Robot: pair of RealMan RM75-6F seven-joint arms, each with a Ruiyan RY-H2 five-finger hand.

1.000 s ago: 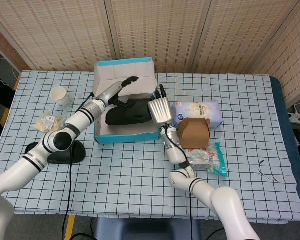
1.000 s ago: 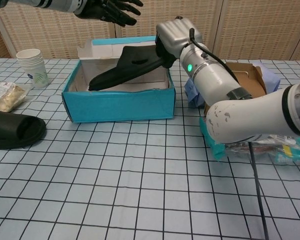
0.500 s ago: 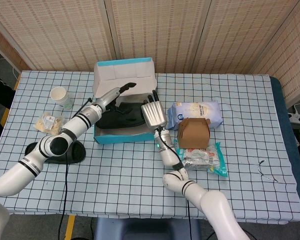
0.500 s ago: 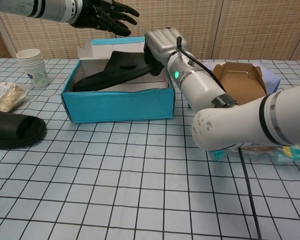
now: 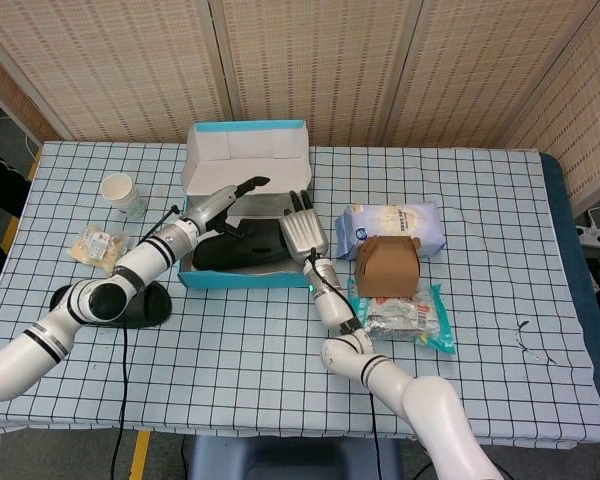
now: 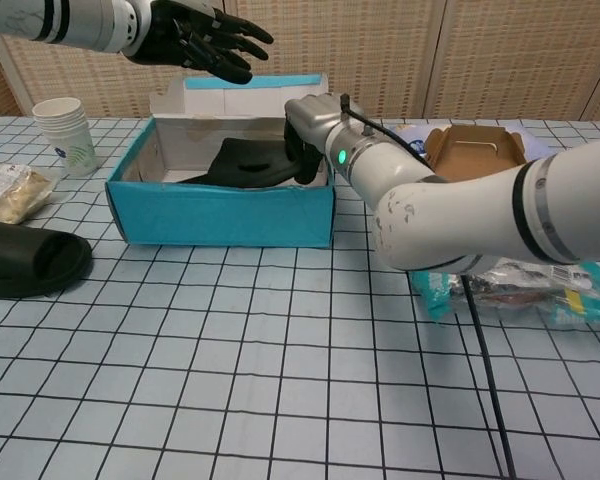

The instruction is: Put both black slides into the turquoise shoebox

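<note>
The turquoise shoebox stands open at the table's middle left, its lid up behind it. One black slide lies low inside it. My right hand reaches over the box's right wall and is open at that slide's right end. Above the box's left rear hovers my left hand, its fingers spread and holding nothing. The other black slide lies on the table left of the box, partly hidden by my left arm in the head view.
A paper cup and a snack bag sit at the left. Right of the box are a brown carton, a white bag and a turquoise packet.
My right hand has lowered the slide from a tilt down into the box. The box has slid a little to the left. My left hand stayed above it.
</note>
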